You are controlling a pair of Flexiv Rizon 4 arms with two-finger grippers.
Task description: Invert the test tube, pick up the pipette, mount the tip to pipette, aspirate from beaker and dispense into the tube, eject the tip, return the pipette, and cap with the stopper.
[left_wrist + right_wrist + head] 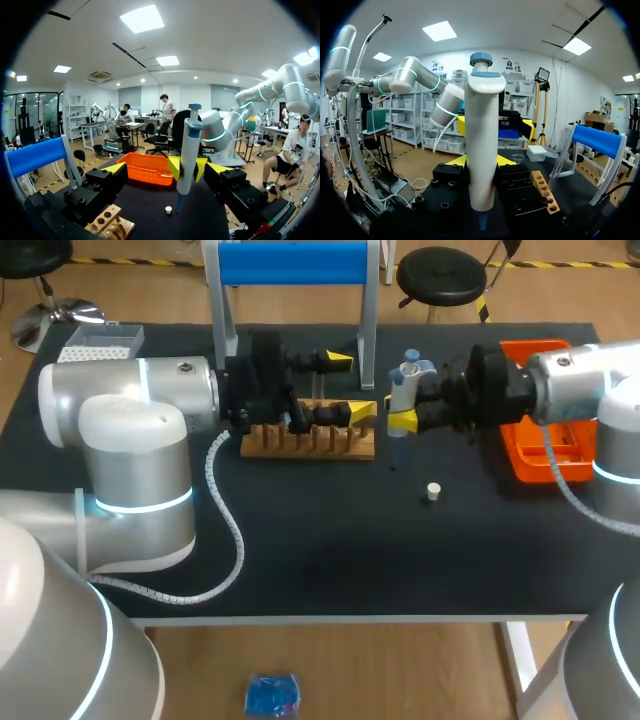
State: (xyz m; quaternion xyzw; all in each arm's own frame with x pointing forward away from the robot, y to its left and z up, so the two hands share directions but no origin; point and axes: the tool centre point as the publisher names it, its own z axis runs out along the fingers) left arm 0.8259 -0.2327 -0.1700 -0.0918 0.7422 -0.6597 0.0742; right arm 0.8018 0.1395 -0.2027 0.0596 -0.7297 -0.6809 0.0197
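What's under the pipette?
Bare black table under the pipette, which the right tool holds upright. The white stopper lies beside that spot, not under it. Nothing there is covered.

no text or numbers can be read on the table or the pipette.

Looking like a robotics lab doing wet-lab bench work. Left arm [130, 440] and right arm [590, 380] are flanking a black table [330, 560]. Lab gear is sitting on it: wooden test tube rack [310, 443], tip box [100, 342], orange tray [525, 455], blue-topped stand [293, 262]. Right pincer [401, 415] is gripping a pipette [406, 375].
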